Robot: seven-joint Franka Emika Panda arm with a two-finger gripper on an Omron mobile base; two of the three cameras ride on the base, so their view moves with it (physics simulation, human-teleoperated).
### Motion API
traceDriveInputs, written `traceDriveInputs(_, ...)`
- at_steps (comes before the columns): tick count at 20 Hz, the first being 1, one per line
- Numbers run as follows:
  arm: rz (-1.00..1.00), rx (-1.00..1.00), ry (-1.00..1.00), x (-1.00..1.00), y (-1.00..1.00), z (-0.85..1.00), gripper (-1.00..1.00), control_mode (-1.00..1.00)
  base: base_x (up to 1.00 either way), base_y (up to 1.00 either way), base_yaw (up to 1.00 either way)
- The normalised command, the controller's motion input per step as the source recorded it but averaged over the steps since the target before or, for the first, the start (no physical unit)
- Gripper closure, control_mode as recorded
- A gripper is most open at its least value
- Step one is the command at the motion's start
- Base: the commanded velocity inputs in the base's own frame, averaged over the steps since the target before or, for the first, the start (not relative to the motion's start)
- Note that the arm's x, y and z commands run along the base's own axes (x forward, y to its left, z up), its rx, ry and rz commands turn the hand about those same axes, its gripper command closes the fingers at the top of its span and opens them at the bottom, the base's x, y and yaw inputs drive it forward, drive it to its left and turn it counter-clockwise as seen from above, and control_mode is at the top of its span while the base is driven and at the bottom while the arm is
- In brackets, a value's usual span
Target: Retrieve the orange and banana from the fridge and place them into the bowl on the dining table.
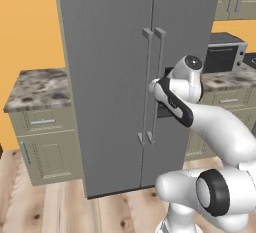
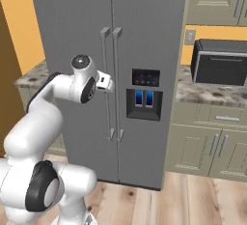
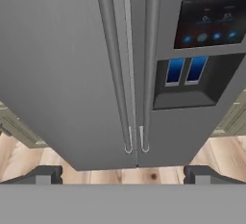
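Both base views look forward from behind the arm at the closed fridge (image 1: 135,77), sharing its handles; the hand view faces those handles from close, angled downward.

floor (image 1: 60,207): light wood planks | on it: fridge (image 1: 110,77), 2 doors shut; cabinets (image 1: 45,147)

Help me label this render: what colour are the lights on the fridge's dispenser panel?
Blue, on the dark dispenser panel of the grey fridge; clearest in the hand view.
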Motion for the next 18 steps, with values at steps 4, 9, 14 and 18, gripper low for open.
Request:
traceDriveInputs(4,0.0,0.0,0.0,0.56,0.12,-0.01,-1.0,-1.0,0.0,0.0,0.0)
traceDriveInputs(9,0.0,0.0,0.0,0.51,0.09,-0.01,-1.0,-1.0,0.0,0.0,0.0)
traceDriveInputs(14,0.0,0.0,0.0,0.44,0.1,-0.01,-1.0,-1.0,0.0,0.0,0.0)
traceDriveInputs(18,-0.01,0.0,0.0,0.42,-0.01,0.0,-1.0,-1.0,0.0,0.0,0.0)
